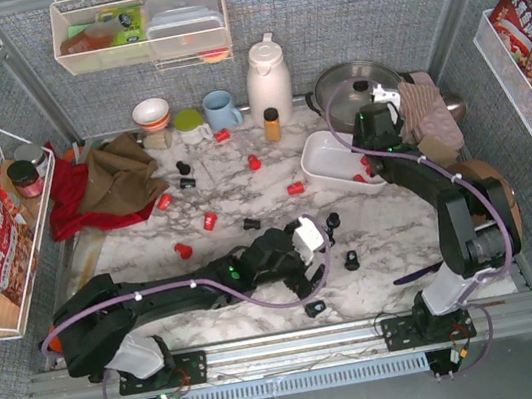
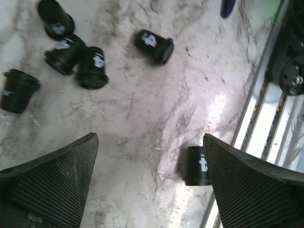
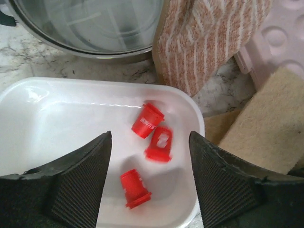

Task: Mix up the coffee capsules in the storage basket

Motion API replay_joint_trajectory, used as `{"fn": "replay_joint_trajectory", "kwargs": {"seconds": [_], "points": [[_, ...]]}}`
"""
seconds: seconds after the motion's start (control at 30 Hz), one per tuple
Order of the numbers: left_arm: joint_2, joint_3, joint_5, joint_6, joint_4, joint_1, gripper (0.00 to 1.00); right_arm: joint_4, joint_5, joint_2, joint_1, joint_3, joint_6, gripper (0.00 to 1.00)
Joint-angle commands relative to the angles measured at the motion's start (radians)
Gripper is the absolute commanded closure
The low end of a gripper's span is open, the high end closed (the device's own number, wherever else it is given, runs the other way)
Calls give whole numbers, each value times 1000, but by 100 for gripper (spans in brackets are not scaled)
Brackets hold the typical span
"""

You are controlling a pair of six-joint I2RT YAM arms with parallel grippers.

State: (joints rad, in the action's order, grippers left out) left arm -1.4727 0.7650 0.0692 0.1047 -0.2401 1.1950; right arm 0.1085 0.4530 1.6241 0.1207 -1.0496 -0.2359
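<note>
The white storage basket (image 1: pixel 323 158) stands right of centre; in the right wrist view its floor (image 3: pixel 71 123) holds three red capsules (image 3: pixel 147 119), one blurred. My right gripper (image 1: pixel 375 137) hangs open and empty just above them (image 3: pixel 150 137). More red capsules (image 1: pixel 211 220) and black capsules (image 1: pixel 252 224) lie scattered on the marble. My left gripper (image 1: pixel 305 284) is open and empty (image 2: pixel 149 142) low over the table near the front edge. A black capsule (image 2: pixel 197 165) lies on its side next to its right finger (image 2: pixel 247 185). Several black capsules (image 2: pixel 92 67) lie beyond.
A lidded pot (image 1: pixel 357 84), a striped cloth (image 3: pixel 209 38) and a sponge (image 3: pixel 266 123) crowd the basket's far and right sides. A white jug (image 1: pixel 267 78), amber bottle (image 1: pixel 272 124), blue mug (image 1: pixel 223 110), bowls (image 1: pixel 151 113) and cloths (image 1: pixel 111 178) line the back. A metal rail (image 2: pixel 266 95) edges the front.
</note>
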Motion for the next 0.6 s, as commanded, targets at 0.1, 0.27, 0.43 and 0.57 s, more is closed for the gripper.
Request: {"fn": "replay_joint_trajectory", "kwargs": {"seconds": [0.1,0.27,0.43,0.57], "points": [[-50,86,44,1,238,66,5,-96,-111,-111,-5,45,-98,25],[-87,135,20,13,318,114,9,-131,-173,-270,12,154,-133,25],[-150,192,-8,33,385,157,12,-140,-210,-407,32,236,-135,25],[-202,232,-49,47,444,182,14,-142,-242,-456,35,273,-129,25]]}}
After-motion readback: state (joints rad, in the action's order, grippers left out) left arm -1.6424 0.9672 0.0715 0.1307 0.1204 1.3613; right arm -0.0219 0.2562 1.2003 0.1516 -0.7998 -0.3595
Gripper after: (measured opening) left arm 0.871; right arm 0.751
